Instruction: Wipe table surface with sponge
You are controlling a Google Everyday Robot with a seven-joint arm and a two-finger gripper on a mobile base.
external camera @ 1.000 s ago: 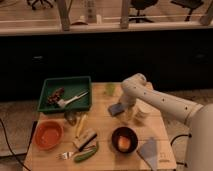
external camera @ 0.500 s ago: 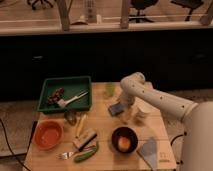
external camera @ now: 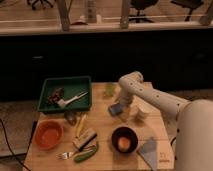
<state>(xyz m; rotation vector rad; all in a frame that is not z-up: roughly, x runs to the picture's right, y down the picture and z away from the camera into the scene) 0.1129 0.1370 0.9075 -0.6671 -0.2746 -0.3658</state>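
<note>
Shifted slightly toward green tray [external camera: 47, 82]: arm and tool [external camera: 121, 104]. Sponge [external camera: 115, 109] on tabletop [external camera: 106, 157], directly under tool, offset tray-ward. Tool's hold: cannot tell.

Gripper [external camera: 121, 106] low over table [external camera: 102, 121], at sponge [external camera: 115, 109]; sponge partly covered by it. Robot body [external camera: 196, 135] cut by right and bottom edges. Tray [external camera: 50, 83] contents too blurred to name.

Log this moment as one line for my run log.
task: wipe table | gripper: low at the sponge, back-right part of table | sponge: on table, right of green tray
</note>
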